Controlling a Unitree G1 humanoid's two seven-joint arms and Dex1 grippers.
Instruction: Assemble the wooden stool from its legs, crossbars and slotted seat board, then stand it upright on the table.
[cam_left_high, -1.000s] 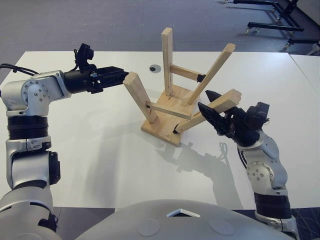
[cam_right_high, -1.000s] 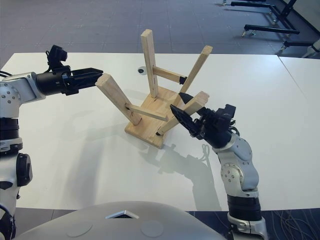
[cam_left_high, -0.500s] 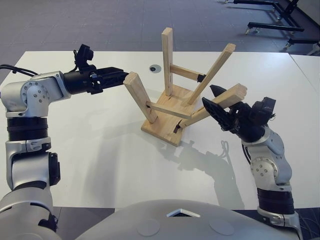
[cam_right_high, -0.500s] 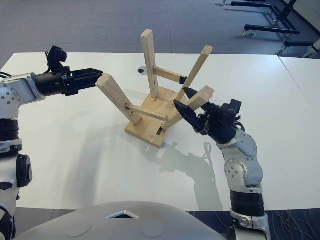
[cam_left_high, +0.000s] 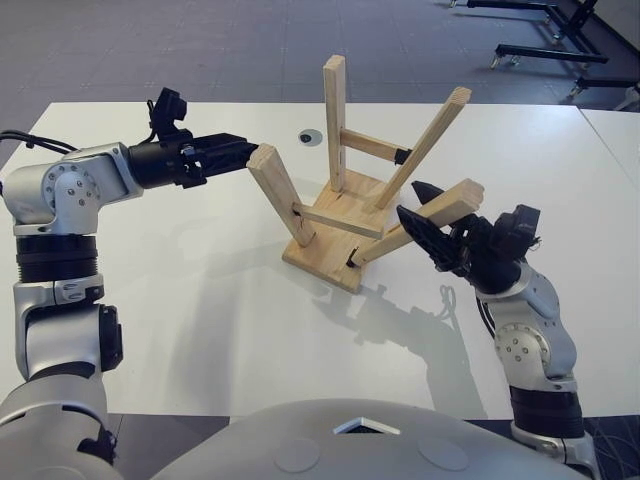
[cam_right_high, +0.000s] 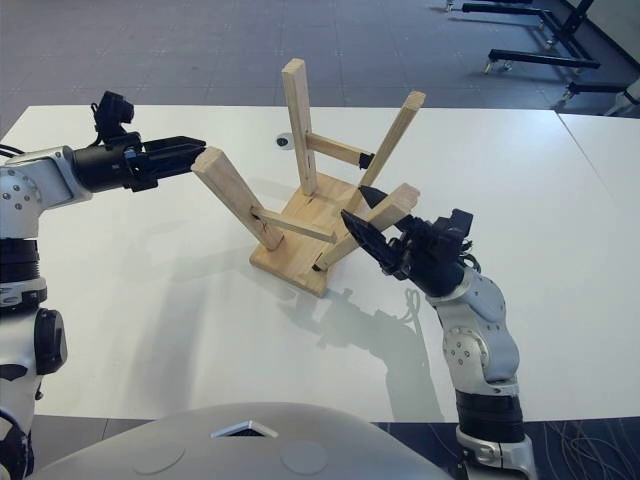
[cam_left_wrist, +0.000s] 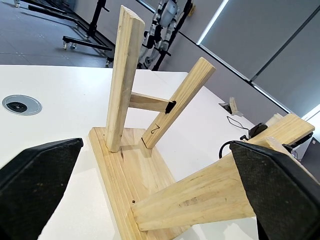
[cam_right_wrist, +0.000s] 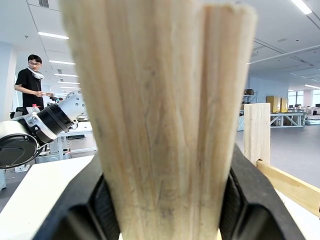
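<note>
The wooden stool lies upside down, its slotted seat board flat on the white table and all legs pointing up. A crossbar joins the two far legs; the near crossbar is fixed only to the near left leg, its right end free. My right gripper is shut on the near right leg, just below its free end; in the right wrist view that leg stands between the black pads. My left gripper is open at the free end of the near left leg, one finger against the leg's end, the other finger well apart.
A round cable grommet is set into the table behind the stool. Another table adjoins at the far right. Black wheeled frames stand on the floor beyond. Bare tabletop lies in front of the stool and to its left.
My right gripper lifted its leg slightly up and to the right, then brought it back down to where it was a second ago. The left arm and seat board stayed put.
</note>
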